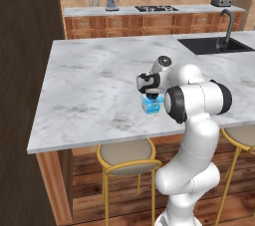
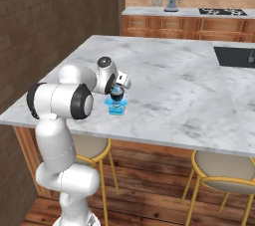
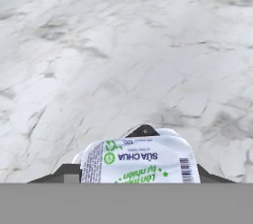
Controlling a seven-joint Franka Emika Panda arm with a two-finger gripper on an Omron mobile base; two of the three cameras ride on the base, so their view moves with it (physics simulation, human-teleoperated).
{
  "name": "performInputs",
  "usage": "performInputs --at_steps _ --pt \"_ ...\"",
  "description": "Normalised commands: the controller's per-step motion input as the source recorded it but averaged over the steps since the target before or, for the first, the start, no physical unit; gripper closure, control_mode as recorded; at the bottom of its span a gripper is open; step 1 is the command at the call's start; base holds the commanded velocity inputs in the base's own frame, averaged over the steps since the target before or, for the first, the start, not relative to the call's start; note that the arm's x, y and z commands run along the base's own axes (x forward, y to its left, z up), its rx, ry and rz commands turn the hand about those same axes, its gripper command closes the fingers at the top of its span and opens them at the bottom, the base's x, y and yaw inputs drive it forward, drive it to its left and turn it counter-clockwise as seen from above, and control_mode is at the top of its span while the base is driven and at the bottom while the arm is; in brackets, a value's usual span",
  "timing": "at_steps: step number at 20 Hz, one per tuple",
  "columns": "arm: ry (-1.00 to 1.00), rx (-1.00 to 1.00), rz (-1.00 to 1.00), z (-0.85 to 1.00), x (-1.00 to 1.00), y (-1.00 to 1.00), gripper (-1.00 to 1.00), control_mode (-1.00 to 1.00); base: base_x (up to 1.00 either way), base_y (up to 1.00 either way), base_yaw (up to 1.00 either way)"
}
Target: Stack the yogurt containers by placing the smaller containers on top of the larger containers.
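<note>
While the gripper [image 2: 117, 92] holds the little printed-lid cup [image 2: 117, 91] just above the big blue tub [image 2: 116, 106] near the counter's [image 1: 89, 85] front edge, the cup could tip off if it lands off the middle.

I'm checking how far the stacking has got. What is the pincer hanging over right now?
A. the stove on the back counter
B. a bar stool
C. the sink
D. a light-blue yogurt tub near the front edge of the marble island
D: the pincer sits right above the light-blue tub on the island counter near its front edge, and the hand view looks down on a printed yogurt lid.
</note>
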Motion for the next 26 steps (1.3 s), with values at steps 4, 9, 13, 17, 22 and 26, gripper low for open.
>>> performInputs --at_steps 4,9,13,17,22,26 --pt "0.00 0.00 0.00 -0.02 -0.21 0.00 1.00 -1.00 0.00 0.00 0.00" --pt "0.00 0.00 0.00 0.00 -0.03 0.00 1.00 -1.00 0.00 0.00 0.00" --pt "0.00 0.00 0.00 0.00 0.10 0.00 1.00 -1.00 0.00 0.00 0.00" --pt "0.02 0.00 0.00 0.00 0.24 0.00 1.00 -1.00 0.00 0.00 0.00" --pt "0.00 0.00 0.00 0.00 0.06 0.00 1.00 -1.00 0.00 0.00 0.00" --pt "0.00 0.00 0.00 0.00 0.00 0.00 1.00 -1.00 0.00 0.00 0.00"
